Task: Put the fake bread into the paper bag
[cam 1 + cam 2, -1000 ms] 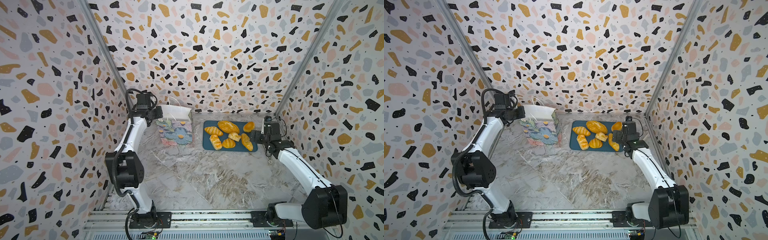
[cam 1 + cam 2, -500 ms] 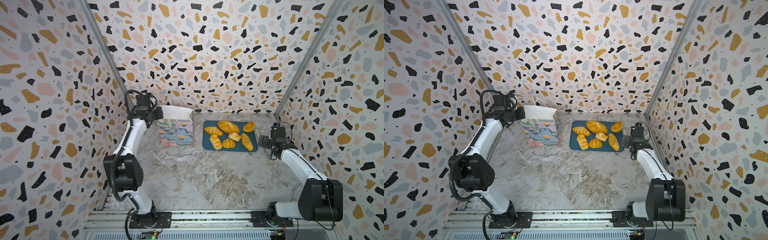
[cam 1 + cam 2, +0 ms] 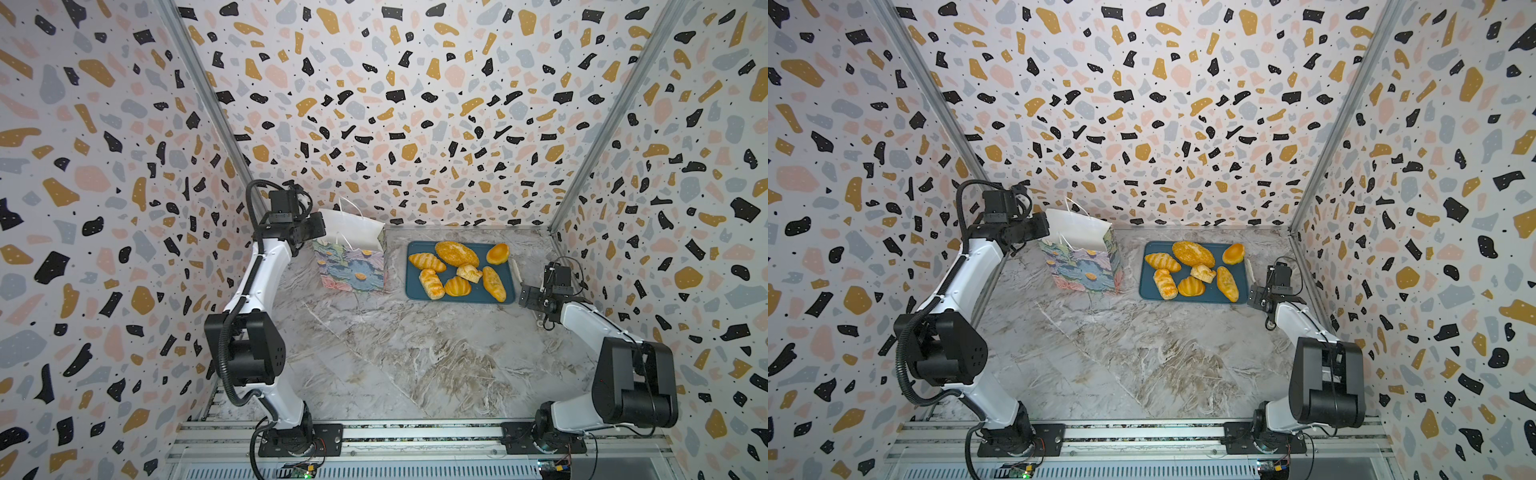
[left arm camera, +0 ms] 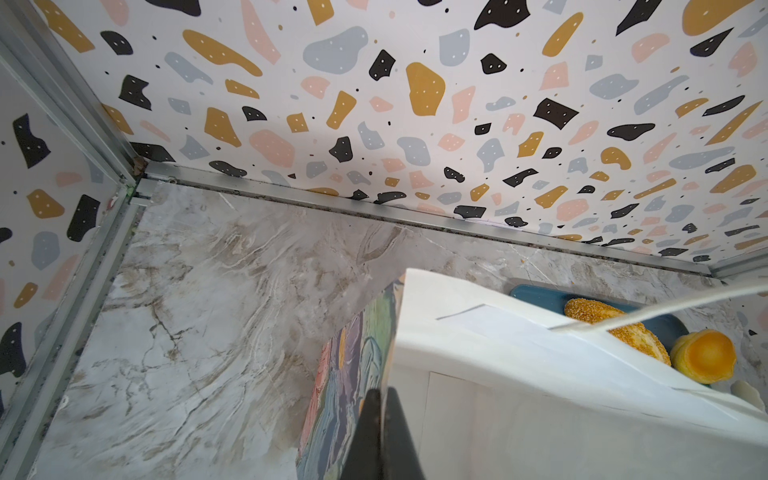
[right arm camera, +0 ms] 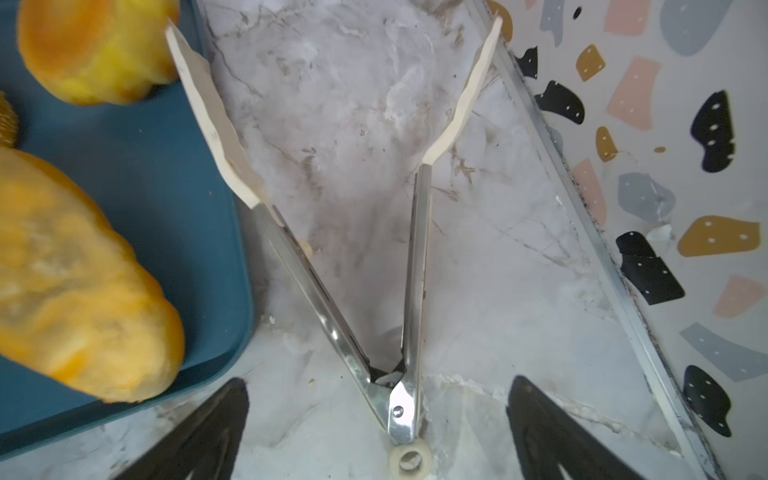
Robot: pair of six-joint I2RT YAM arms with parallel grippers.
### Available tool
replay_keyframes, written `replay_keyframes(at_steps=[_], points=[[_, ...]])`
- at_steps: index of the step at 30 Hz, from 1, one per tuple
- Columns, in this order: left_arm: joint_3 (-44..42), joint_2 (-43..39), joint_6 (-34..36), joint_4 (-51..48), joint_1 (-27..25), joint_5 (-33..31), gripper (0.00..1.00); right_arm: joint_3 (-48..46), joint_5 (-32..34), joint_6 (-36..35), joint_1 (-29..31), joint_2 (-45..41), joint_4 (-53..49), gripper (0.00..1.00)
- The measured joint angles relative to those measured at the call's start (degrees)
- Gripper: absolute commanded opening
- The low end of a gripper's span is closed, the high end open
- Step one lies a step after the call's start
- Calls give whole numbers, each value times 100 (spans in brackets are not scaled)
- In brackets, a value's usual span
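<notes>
Left end effector pressed together, pinching bag rim. Right end effector spread; in both top views bread on tray lies at its 10 o'clock, apart. Right wrist view alone shows tongs whole, on counter under it.

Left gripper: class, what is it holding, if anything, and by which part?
The left gripper is shut on the paper bag, pinching the top edge of its side wall.

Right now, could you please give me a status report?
Left gripper shut on paper bag rim. Right gripper open, straddling tongs beside tray. Seven fake bread pieces on tray. No obstruction seen.
</notes>
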Motion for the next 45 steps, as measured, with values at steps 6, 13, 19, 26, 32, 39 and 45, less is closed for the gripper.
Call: replay_keyframes(at_steps=[6,13,19,26,32,39,45], points=[[-39,0,-13,50,0,35,0,7,-153,-166,-133,339,149,99],[-92,-15,-50,111,0,50,0,313,-184,-378,-142,846,313,99],[-116,-37,-109,116,0,55,0,535,-166,-514,-144,1318,404,99],[-136,-42,-131,162,0,74,0,706,-264,-549,-243,1528,439,99],[-138,-42,-138,214,0,96,0,793,-459,-553,-380,1582,476,96],[-190,-44,-162,245,0,98,0,826,-866,-549,-581,1716,531,95],[-201,-44,-184,249,0,96,0,1005,-1091,-549,-599,1947,538,87]])
